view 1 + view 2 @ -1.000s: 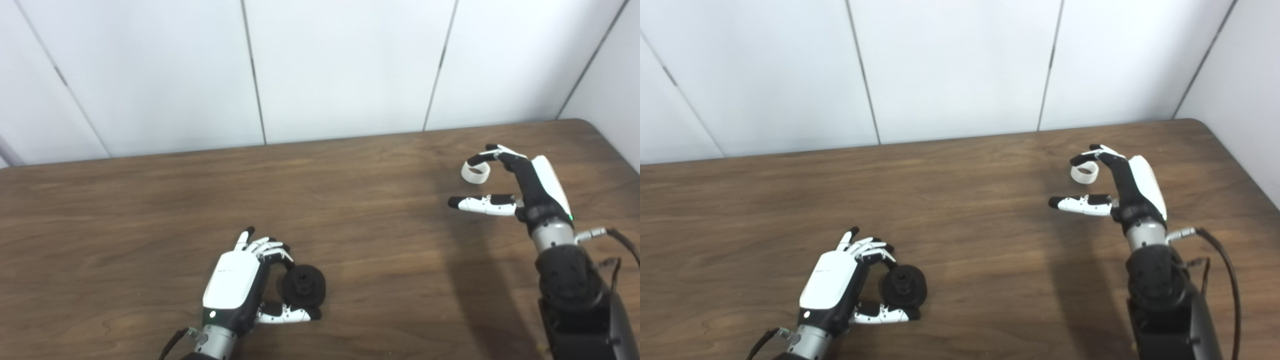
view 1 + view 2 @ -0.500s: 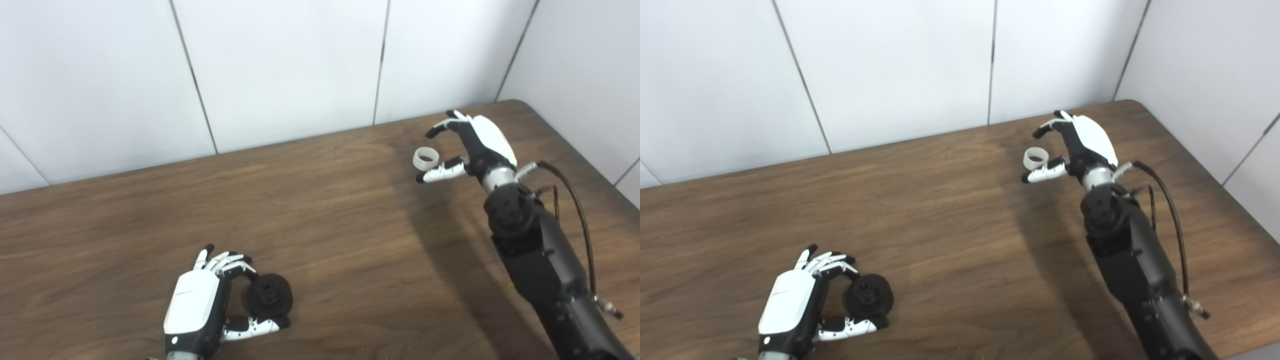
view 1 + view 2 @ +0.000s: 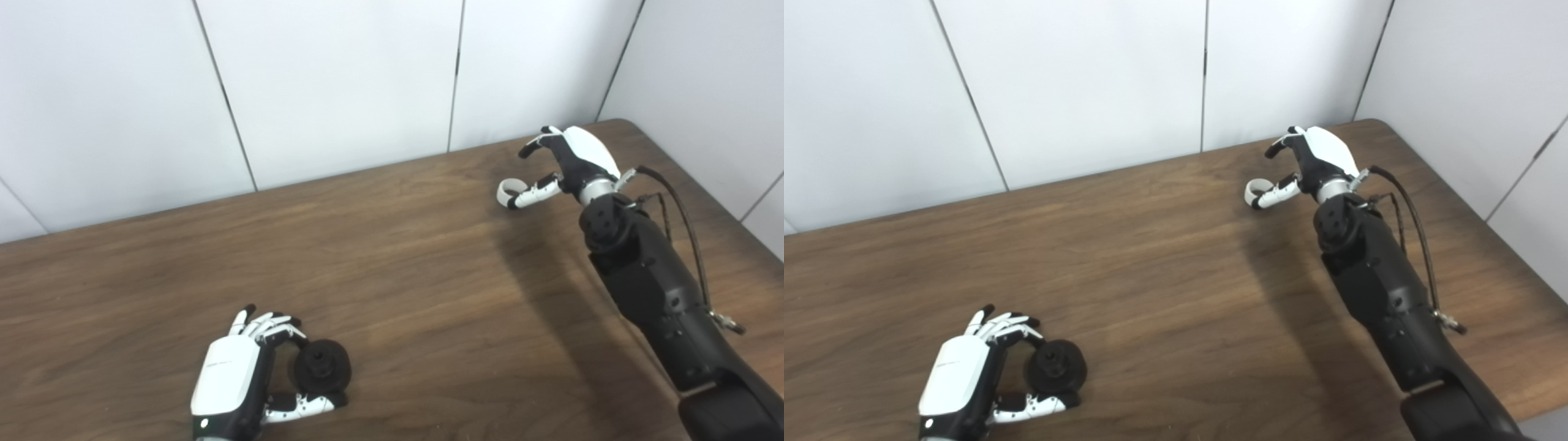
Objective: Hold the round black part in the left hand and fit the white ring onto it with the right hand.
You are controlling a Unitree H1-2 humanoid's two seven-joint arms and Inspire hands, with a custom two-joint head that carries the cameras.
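Round black part point(image 3: 322, 366): lower left of the frame, resting on the wooden table point(image 3: 398, 275), nearest the camera; a disc with a raised hub at its middle, hub facing up and towards the viewer.
Left hand point(image 3: 236, 383): curled round the black part, fingers point(image 3: 275, 323) over its far edge and thumb under its near edge; it looks closed on the part, though the part seems to sit on the table, not lifted.
Handling of the black part: probably rigid plastic or rubber, light, matte and not slippery; the outer rim is the place to hold, leaving the hub free for the ring.
Table middle: bare wood between the two hands, which are well apart.
Right arm: enters from the lower right and stretches to the upper right of the frame.
Right hand point(image 3: 566, 165): fingers arched and spread, thumb pointing left; holding nothing that I can see.
White ring point(image 3: 508, 191): upper right, on the table near the far edge, touching or just beside the tip of the right thumb; not yet pinched.
Handling of the ring: small, light, stiff, smooth, likely to skid or roll if nudged; pinch across its wall, thumb one side, fingertip the other.
Stage: ring pick-up pending; fitting not begun.
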